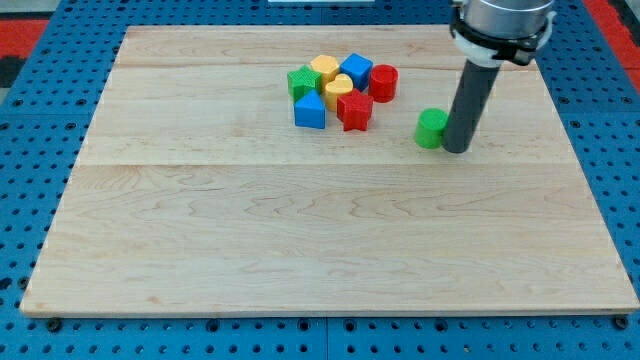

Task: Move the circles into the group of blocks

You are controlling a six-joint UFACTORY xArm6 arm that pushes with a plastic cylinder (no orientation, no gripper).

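Note:
A green circle block point(431, 129) lies on the wooden board, apart from the group, to the right of it. My tip point(457, 148) stands just right of the green circle, touching or almost touching it. The group sits at the view's top centre: a red circle point(383, 82) on its right edge, a red star point(354, 111), a blue block point(309, 111), a green star point(303, 82), a yellow block point(324, 68), a blue block point(356, 70) and a yellow heart point(338, 91).
The wooden board point(300, 240) lies on a blue pegboard surface. The arm's grey housing point(500, 25) hangs over the board's top right corner.

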